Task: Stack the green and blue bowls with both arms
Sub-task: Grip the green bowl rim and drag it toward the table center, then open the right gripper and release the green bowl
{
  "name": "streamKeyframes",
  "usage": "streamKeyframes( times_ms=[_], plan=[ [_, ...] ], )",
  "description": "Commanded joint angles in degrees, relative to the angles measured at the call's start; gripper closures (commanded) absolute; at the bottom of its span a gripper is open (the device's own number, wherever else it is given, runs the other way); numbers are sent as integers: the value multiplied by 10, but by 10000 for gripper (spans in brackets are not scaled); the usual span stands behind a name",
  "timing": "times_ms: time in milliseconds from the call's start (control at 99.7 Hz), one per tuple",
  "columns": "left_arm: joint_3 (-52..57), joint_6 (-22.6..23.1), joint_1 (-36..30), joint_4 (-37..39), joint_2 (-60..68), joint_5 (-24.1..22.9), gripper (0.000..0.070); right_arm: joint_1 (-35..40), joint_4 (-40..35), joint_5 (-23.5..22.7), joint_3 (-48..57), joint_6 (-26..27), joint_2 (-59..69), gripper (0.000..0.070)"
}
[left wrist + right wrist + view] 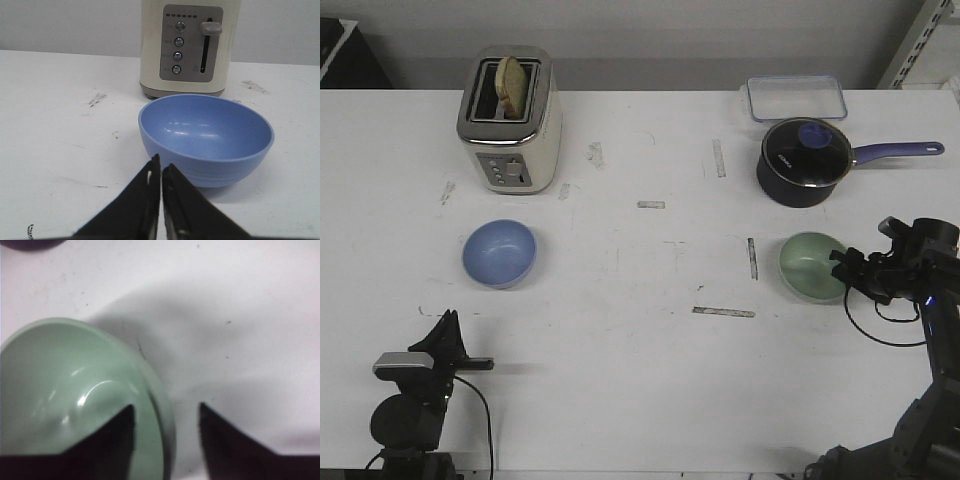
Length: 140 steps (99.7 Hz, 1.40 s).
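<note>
The blue bowl (499,252) (206,137) rests upright on the white table left of centre, in front of the toaster. My left gripper (447,325) (161,167) is shut and empty, its tips just short of the bowl's near side. The green bowl (812,265) (80,400) stands on the table at the right. My right gripper (844,270) (166,412) is open and straddles that bowl's right rim: one finger (117,440) is over the inside, the other finger (225,440) outside over the table.
A cream toaster (510,120) (186,45) with bread stands at the back left. A dark blue saucepan with glass lid (807,160) and a clear plastic container (796,98) sit at the back right. Tape marks (724,312) dot the table.
</note>
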Motion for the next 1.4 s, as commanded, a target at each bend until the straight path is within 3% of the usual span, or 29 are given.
streamKeyframes(
  times_ms=[0,50,431,622,942,1193,1394],
  plan=[
    [-12,4,0,9,-1,-1,699,-1,4,0,10,-9,7,656],
    [-12,4,0,9,-1,-1,699,0,5,0,10,-9,7,697],
    [-12,4,0,9,-1,-1,699,58,14,3,10,11,-64,696],
    [-12,4,0,9,-1,-1,699,164,18,21,10,60,-84,696],
    [-12,4,0,9,-1,-1,699,395,72,150,10,175,-64,696],
    [-12,4,0,9,-1,-1,699,503,135,163,10,235,-22,696],
    [-12,4,0,9,-1,-1,699,532,150,172,10,254,11,696]
  ],
)
